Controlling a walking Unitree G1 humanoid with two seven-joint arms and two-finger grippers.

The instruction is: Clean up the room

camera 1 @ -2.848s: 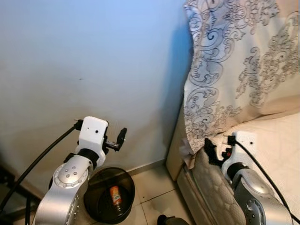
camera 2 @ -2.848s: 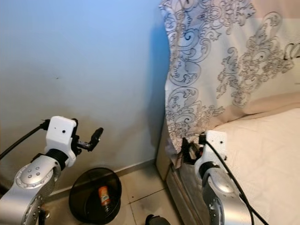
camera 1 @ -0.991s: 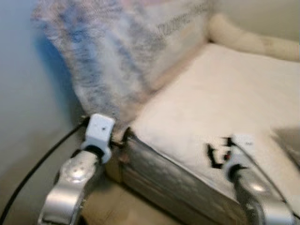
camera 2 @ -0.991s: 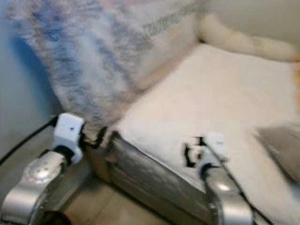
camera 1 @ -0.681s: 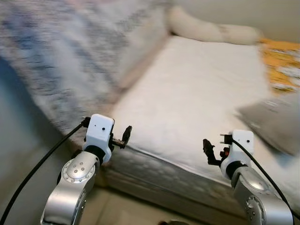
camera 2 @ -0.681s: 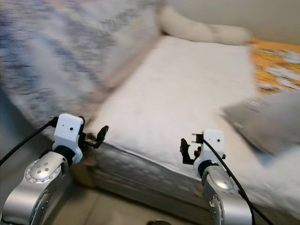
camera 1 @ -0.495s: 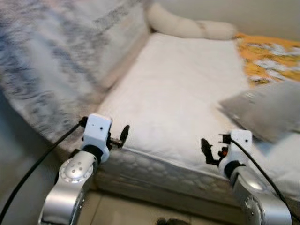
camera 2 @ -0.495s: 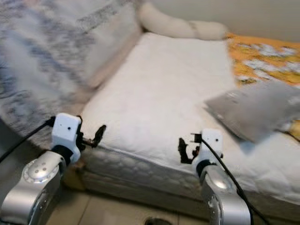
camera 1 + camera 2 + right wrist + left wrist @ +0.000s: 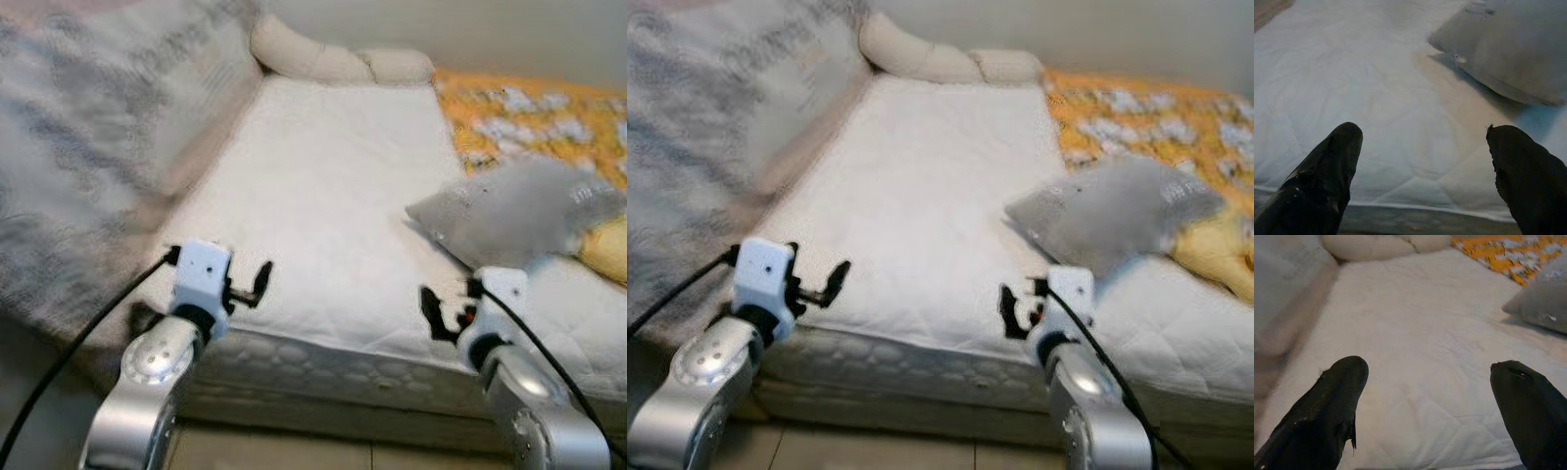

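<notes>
White mattress (image 9: 323,206) right in front of me, both arms raised over its near edge.
My left gripper (image 9: 257,284) and right gripper (image 9: 432,313) are spread wide, holding nothing; grey pillow (image 9: 509,211) lies at 2 o'clock.

I am in a bedroom in a home. In front of me is a big bed (image 9: 323,225) with a white quilted cover. A gray pillow (image 9: 509,211) lies on it, and a long cream pillow (image 9: 333,64) sits at the far end by the wall. An orange blanket with pale flowers (image 9: 529,122) is spread on the far side. A soft patterned cloth (image 9: 88,157) hangs at my left.
</notes>
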